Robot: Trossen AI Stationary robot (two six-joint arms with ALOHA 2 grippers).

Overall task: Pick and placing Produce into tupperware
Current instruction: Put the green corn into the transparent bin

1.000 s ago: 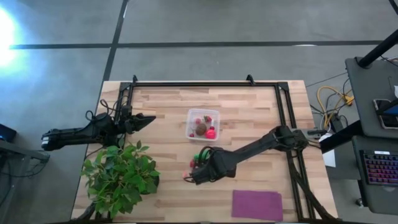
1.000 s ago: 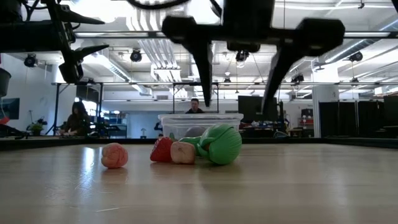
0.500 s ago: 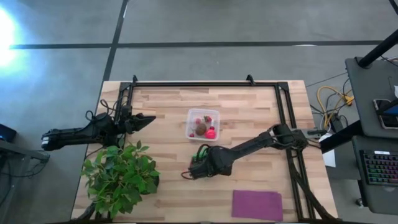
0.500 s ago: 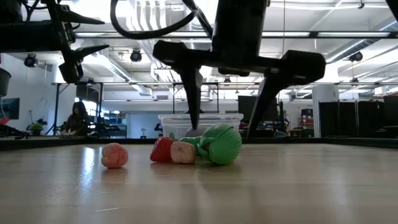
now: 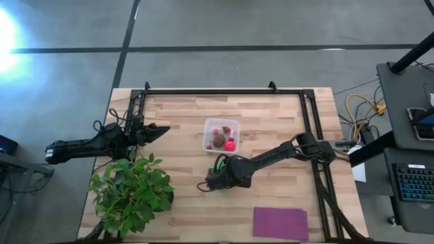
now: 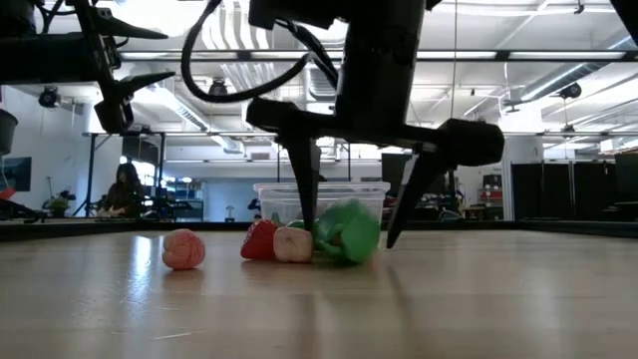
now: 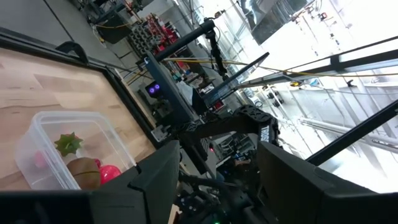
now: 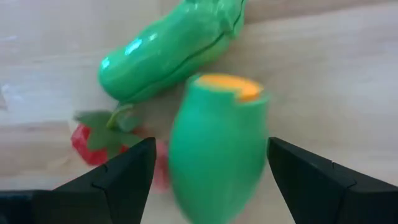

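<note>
My right gripper (image 5: 214, 180) (image 6: 352, 233) is low over the loose produce and open. Its fingers stand on either side of a green oblong piece with an orange end (image 8: 217, 149) (image 6: 346, 231). A second green piece (image 8: 168, 53) lies just beyond it, with a strawberry (image 8: 93, 140) (image 6: 259, 239) beside it. A pale cut piece (image 6: 293, 244) and a pink ball (image 6: 183, 249) also rest on the table. The clear tupperware (image 5: 221, 134) (image 7: 68, 149) holds a brown ball (image 5: 219, 141) and small red and pink pieces. My left gripper (image 5: 163, 129) (image 7: 217, 186) waits open at the table's left. My right gripper comes from above, pointing down, with one finger (image 8: 118, 180) on each side of the green oblong piece's body (image 8: 186, 162). The piece lies on the table. I cannot tell whether either finger touches it.
A big leafy plant (image 5: 129, 190) fills the near left corner. A flat purple mat (image 5: 280, 224) lies at the near edge, to the right. A black frame rail (image 5: 224, 91) runs along the far edge and sides. People (image 6: 127, 189) show in the room behind.
My right gripper has come down over the green pieces and moved slightly toward the far edge, its fingers now reaching nearly to the table on either side of the orange-ended piece. That piece has shifted a little toward the strawberry.
</note>
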